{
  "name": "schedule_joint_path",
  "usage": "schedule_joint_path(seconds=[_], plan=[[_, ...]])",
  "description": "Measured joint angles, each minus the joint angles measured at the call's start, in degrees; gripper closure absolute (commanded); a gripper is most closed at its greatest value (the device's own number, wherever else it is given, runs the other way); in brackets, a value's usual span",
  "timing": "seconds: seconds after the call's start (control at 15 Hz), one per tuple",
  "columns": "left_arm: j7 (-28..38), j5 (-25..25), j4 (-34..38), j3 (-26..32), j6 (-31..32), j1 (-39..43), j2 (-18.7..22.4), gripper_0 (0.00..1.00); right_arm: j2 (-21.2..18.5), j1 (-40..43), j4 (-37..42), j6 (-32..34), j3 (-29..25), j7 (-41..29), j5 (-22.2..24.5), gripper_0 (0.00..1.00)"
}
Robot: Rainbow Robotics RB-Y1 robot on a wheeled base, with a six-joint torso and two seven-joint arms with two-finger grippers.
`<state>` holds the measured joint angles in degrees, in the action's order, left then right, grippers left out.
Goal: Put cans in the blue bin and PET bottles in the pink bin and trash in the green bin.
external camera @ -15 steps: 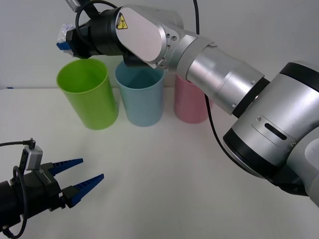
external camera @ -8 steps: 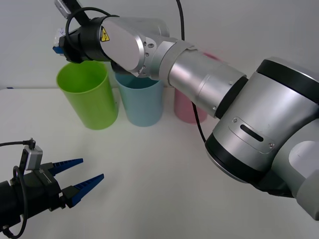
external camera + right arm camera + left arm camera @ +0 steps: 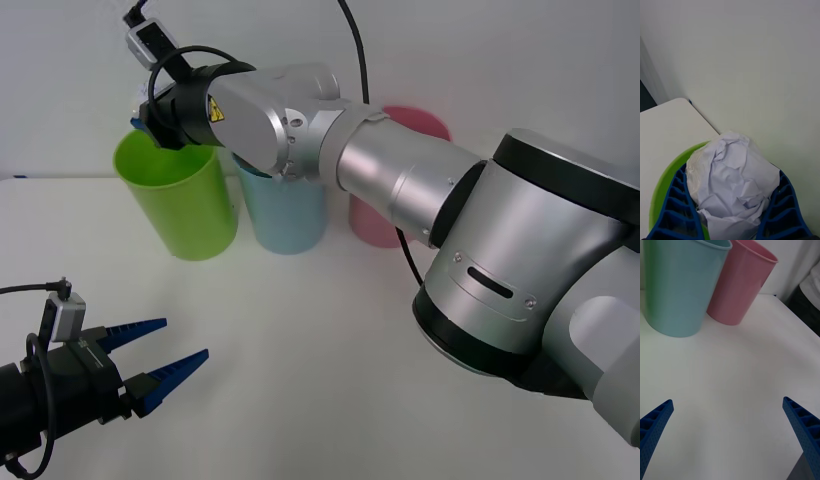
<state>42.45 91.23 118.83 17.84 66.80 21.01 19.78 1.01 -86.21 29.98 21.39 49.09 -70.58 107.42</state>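
The lime-green bin point(image 3: 180, 195) stands at the back left of the table, the blue bin point(image 3: 285, 215) beside it and the pink bin point(image 3: 385, 215) further right. My right gripper point(image 3: 142, 118) hangs just over the green bin's rim, shut on the trash point(image 3: 735, 180), a crumpled whitish paper-and-film ball. In the right wrist view the green bin's rim point(image 3: 668, 178) curves under the ball. My left gripper point(image 3: 165, 360) waits open near the table's front left. The blue bin point(image 3: 679, 285) and pink bin point(image 3: 741, 281) also stand ahead of it in the left wrist view.
The white table point(image 3: 320, 360) spreads wide between the bins and my left arm. A white wall point(image 3: 500, 60) rises right behind the bins. The right arm's silver links point(image 3: 400, 180) reach across above the blue and pink bins. A person's clothing point(image 3: 810, 296) shows past the table's far corner.
My right gripper has lowered with the trash, from higher above the green bin to just over its rim. The left arm has stayed still.
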Motion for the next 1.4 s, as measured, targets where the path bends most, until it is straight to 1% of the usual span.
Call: schedule_joint_path(seconds=[0.13,0.47,0.93,1.0,1.07,1.13,1.4], plan=[[0.0,0.0,0.0,0.0,0.0,0.0,0.0,0.0,0.0,0.0,0.0,0.0,1.9,-1.1,-0.2,1.0],[0.0,0.0,0.0,0.0,0.0,0.0,0.0,0.0,0.0,0.2,0.0,0.3,3.8,-1.1,-0.9,1.0],[0.0,0.0,0.0,0.0,0.0,0.0,0.0,0.0,0.0,0.5,0.0,0.3,4.2,-1.1,-1.9,1.0],[0.0,0.0,0.0,0.0,0.0,0.0,0.0,0.0,0.0,0.5,0.0,0.3,4.2,-1.1,-2.0,0.53],[0.0,0.0,0.0,0.0,0.0,0.0,0.0,0.0,0.0,0.5,0.0,0.3,4.3,-1.1,-2.1,0.13],[0.0,0.0,0.0,0.0,0.0,0.0,0.0,0.0,0.0,0.5,0.0,0.2,4.3,-0.8,-2.2,0.0],[0.0,0.0,0.0,0.0,0.0,0.0,0.0,0.0,0.0,0.7,0.0,-0.1,4.3,0.4,-2.3,0.0]])
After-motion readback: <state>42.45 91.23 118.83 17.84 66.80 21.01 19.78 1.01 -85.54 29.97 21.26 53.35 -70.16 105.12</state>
